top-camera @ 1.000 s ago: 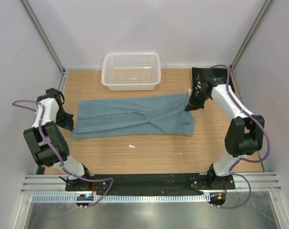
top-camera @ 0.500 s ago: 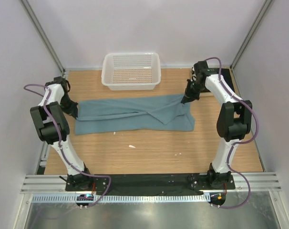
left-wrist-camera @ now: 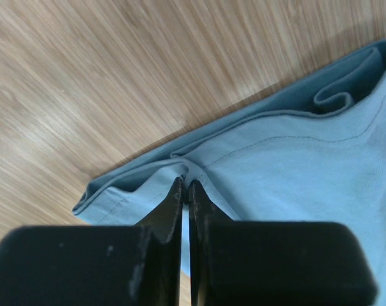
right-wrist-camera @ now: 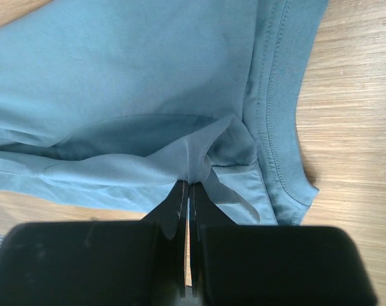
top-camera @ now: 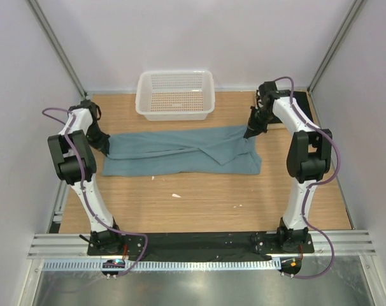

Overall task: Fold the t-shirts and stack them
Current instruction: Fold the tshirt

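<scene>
A teal-blue t-shirt [top-camera: 180, 152] lies stretched across the middle of the table as a long folded band. At its left end my left gripper [top-camera: 105, 145] is shut on the hem [left-wrist-camera: 183, 171], pinching a small ridge of cloth. My right gripper [top-camera: 249, 132] is shut on the far right corner beside the ribbed collar [right-wrist-camera: 279, 108], and the pinched fabric [right-wrist-camera: 199, 159] puckers up at the tips. A black t-shirt [top-camera: 302, 102] shows as a dark patch at the back right, mostly hidden behind the right arm.
A white mesh basket [top-camera: 175, 94] stands at the back centre, just beyond the shirt's far edge. Small white scraps [top-camera: 176, 195] lie on the wood in front of the shirt. Walls close in the table on three sides.
Both grippers have carried the shirt's upper layer toward the back of the table. The left arm swung back along the left wall; the right arm folded upright near the back right.
</scene>
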Tool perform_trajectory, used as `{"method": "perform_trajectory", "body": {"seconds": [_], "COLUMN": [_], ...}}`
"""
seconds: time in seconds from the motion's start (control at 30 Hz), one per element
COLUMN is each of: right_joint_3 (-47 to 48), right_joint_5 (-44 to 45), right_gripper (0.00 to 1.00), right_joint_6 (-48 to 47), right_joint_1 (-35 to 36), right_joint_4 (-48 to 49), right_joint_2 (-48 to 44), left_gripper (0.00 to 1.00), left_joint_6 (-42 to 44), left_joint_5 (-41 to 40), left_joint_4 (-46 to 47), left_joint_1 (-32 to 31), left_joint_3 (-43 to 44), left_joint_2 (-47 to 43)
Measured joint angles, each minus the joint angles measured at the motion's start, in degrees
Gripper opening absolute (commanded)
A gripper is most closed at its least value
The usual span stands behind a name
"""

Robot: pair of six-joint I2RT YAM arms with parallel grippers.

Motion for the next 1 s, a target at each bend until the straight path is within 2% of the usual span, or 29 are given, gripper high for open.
{"method": "perform_trajectory", "body": {"seconds": [0.3,0.33,0.37,0.47,0.53,0.57,0.6,0.7,0.83,0.9,1.0], "right_joint_3": [2.08,2.49,2.97,5.35,7.37,8.0,8.74,9.77,12.46,14.01,12.92], "right_joint_5": [0.22,0.22,0.2,0.2,0.2,0.2,0.17,0.79,3.69,5.81,7.32], "right_gripper": [0.02,0.03,0.02,0.03,0.08,0.11,0.22,0.39,0.56,0.61,0.61], "right_joint_6": [-0.42,-0.48,-0.52,-0.52,-0.46,-0.37,-0.2,0.33,0.04,-0.7,-1.25], "right_joint_1": [0.0,0.0,-0.02,-0.02,-0.07,-0.13,-0.24,-0.61,-0.79,-0.9,-0.9], "right_joint_4": [-0.39,-0.42,-0.42,-0.39,-0.26,-0.09,0.0,0.83,-0.46,-0.98,-0.96], "right_joint_2": [3.28,3.78,4.33,6.49,8.46,9.29,10.34,12.46,13.42,12.9,9.66], "left_gripper": [0.01,0.03,0.11,0.24,0.34,0.45,0.5,0.61,0.64,0.66,0.65], "left_joint_6": [0.26,0.35,0.48,1.31,1.55,1.77,2.19,2.93,5.01,6.36,8.24], "left_joint_5": [0.02,0.02,0.02,-0.04,-0.24,-0.37,-0.7,-1.64,-3.69,-4.59,-4.37], "left_joint_4": [-0.39,-0.39,-0.37,-0.26,0.09,0.26,0.26,-0.42,-0.57,-0.7,0.92], "left_joint_1": [0.0,0.0,-0.02,-0.02,0.0,0.0,0.0,-0.02,-0.37,-0.87,-2.54], "left_joint_3": [1.49,1.62,1.73,1.79,1.79,1.86,2.03,3.85,5.88,5.55,2.05], "left_joint_2": [1.7,1.84,1.95,2.12,2.12,2.12,2.12,2.12,0.04,-2.99,-10.21]}}
